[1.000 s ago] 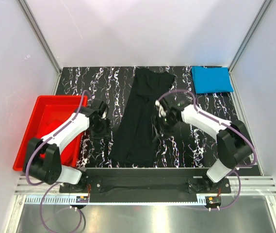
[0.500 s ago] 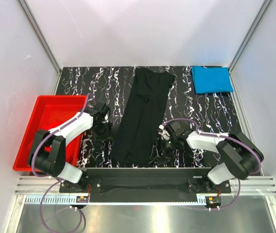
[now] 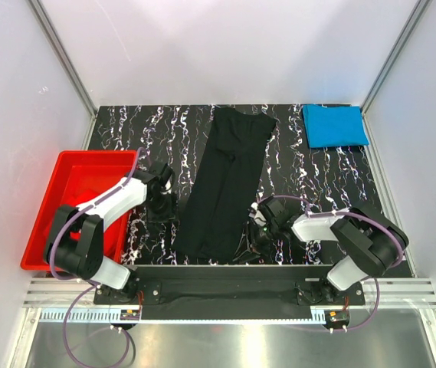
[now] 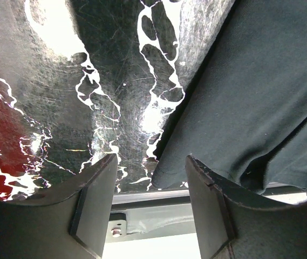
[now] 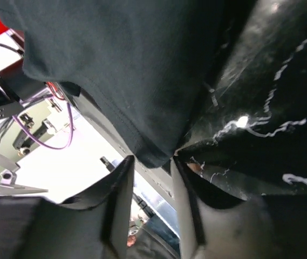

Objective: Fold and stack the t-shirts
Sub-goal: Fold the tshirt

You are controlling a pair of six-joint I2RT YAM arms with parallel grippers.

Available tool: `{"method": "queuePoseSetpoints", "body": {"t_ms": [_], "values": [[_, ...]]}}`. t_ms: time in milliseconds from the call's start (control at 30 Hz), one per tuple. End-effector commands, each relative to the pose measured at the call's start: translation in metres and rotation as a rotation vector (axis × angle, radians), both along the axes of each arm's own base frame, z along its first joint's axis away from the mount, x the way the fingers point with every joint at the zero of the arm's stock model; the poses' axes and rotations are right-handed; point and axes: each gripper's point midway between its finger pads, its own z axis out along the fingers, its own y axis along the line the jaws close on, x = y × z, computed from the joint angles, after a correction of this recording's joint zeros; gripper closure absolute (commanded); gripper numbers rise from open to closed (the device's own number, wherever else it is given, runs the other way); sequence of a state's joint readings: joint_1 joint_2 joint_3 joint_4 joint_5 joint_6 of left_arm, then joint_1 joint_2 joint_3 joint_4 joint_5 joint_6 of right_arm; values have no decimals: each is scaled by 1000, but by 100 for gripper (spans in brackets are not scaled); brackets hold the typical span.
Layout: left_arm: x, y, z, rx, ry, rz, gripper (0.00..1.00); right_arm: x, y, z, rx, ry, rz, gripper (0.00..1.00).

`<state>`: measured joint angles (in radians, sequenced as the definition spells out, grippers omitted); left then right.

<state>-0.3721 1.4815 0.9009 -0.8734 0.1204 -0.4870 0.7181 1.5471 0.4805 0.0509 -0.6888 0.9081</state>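
A black t-shirt point(image 3: 225, 176) lies folded into a long strip down the middle of the marbled table. A bright blue t-shirt point(image 3: 334, 125) lies folded at the back right. My left gripper point(image 3: 160, 205) is low beside the strip's near left corner, open, with the black cloth point(image 4: 261, 97) just right of its jaws point(image 4: 150, 162) and nothing between them. My right gripper point(image 3: 257, 231) sits at the strip's near right corner. Its jaws point(image 5: 152, 161) stand a narrow gap apart, and the corner of the black t-shirt point(image 5: 131, 65) pokes in at their tips.
A red plastic tub point(image 3: 57, 207) stands at the left, beside the left arm. A metal rail point(image 3: 225, 295) with both arm bases runs along the near table edge. White walls and aluminium posts close in the back and sides.
My right gripper has come down from the strip's right edge to its near right corner, and its jaws have narrowed. The left gripper shifted slightly towards the near left corner.
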Motion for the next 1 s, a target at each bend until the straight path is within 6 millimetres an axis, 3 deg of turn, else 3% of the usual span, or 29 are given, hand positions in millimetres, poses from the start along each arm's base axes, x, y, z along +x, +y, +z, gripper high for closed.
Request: {"method": "queuePoseSetpoints", "body": {"t_ms": [0,133,200,467,633,767,967], "values": [[2,-8,11,-46,-35,4,42,6,-11,-27,-118,-12,-70,61],[-1,-10,11,-59,-19,16,42,5,-16,-32,-153,-9,-80,93],[-5,-17,10,-103,-5,28,42,2,-25,-33,-194,-6,-84,98],[-31,-49,-5,-173,46,39,41,-19,-59,-29,-270,-54,-56,100],[-51,-60,-15,-229,79,7,41,-33,-76,-41,-297,-27,-60,100],[-62,-77,-14,-304,99,-27,40,-33,-76,-38,-287,-7,-94,100],[-83,-73,-29,-307,151,-10,44,-17,-79,-21,-278,-46,-172,93]]}}
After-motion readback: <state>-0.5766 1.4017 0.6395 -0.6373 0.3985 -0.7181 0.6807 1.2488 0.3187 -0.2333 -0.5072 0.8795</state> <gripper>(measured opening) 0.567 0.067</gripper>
